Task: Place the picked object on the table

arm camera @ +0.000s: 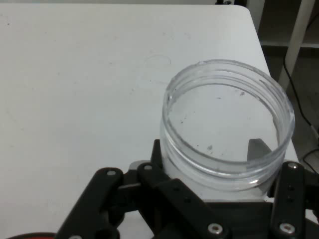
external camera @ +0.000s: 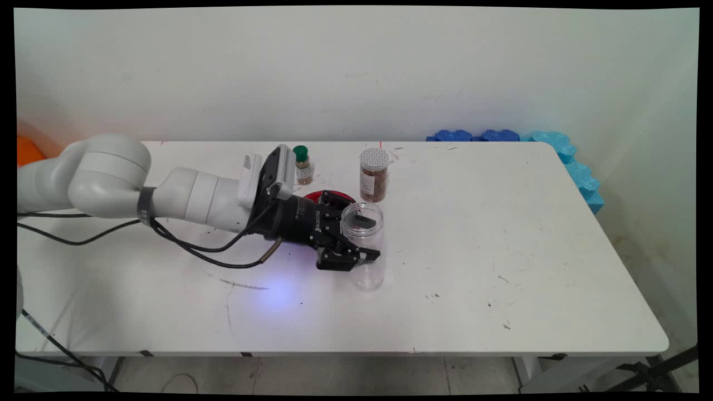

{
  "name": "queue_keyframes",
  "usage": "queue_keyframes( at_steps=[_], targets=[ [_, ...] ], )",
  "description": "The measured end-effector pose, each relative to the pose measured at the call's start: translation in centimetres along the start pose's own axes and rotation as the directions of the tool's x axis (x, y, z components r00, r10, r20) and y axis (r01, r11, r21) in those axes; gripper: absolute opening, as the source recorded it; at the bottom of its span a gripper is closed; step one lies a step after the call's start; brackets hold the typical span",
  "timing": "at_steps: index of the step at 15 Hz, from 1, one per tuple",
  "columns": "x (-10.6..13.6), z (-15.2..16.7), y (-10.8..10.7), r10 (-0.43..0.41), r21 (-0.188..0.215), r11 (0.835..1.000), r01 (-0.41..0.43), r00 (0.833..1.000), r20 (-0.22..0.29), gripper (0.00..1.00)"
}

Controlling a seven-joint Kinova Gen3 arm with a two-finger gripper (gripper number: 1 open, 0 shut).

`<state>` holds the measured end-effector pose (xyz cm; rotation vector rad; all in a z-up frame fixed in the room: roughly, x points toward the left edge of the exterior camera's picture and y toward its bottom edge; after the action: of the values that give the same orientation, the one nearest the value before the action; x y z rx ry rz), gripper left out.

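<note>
The gripper [external camera: 365, 238] has its jaws closed around an empty clear jar [external camera: 365, 245], lidless and upright on the white table [external camera: 501, 250] near its middle. Behind it, partly hidden by the hand, lies a red disc [external camera: 328, 196], with a jar of brown contents [external camera: 374, 174] and a small green-capped bottle [external camera: 302, 164] farther back. The tabletop is scuffed and smudged; a plain pale wall [external camera: 334, 67] stands behind, with blue foam pieces [external camera: 562, 153] along the far right corner.
</note>
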<state>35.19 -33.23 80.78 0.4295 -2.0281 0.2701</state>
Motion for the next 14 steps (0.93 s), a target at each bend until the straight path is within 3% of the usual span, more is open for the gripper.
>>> queue_keyframes(
  at_steps=[13,14],
  targets=[
    [-1.7,0.8,-0.3,-0.008,0.01,1.0,0.008,1.0,0.015,0.0],
    [-1.8,0.8,-0.3,-0.01,0.01,1.0,0.009,1.0,0.016,1.0]
  ],
)
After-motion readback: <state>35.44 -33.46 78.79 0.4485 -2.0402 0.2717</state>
